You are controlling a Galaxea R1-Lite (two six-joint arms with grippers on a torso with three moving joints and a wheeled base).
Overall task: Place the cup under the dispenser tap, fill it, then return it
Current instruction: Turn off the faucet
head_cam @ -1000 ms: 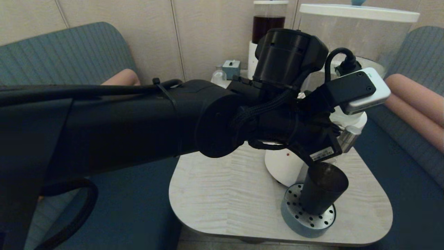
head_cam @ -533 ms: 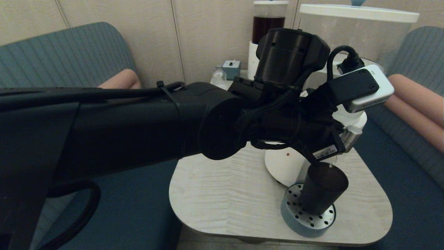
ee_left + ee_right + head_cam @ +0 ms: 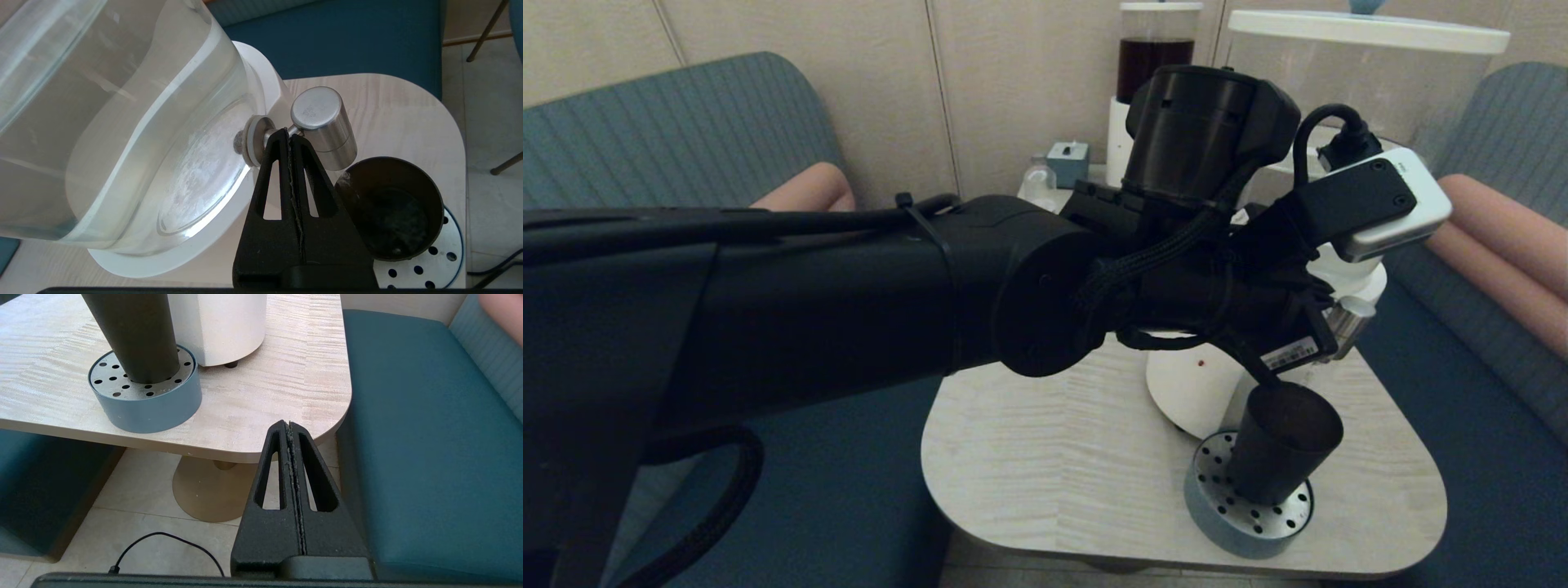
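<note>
The dark tapered cup [image 3: 1282,445] stands upright on a round perforated drip tray [image 3: 1217,506], directly below the brushed-metal dispenser tap [image 3: 322,122]. The cup's mouth [image 3: 390,208] faces up, and something wet glistens low inside it. My left gripper [image 3: 288,134] is shut, its joined tips resting against the tap's thin stem, between the tank flange and the nozzle. In the head view my own left wrist hides those fingers. My right gripper [image 3: 289,426] is shut and empty, low beside the table's near right corner, apart from the cup [image 3: 135,335].
The large dispenser has a white base [image 3: 1192,384] and a clear tank [image 3: 1364,73]. Behind it stand a narrower dispenser with brown liquid [image 3: 1147,57], a small clear bottle [image 3: 1037,180] and a small blue box [image 3: 1067,159]. Blue seating [image 3: 416,437] surrounds the table [image 3: 1045,465].
My left wrist has shifted slightly to the right at the tap. A bright glint under the nozzle at the cup's rim half a second ago is gone. The cup has not moved.
</note>
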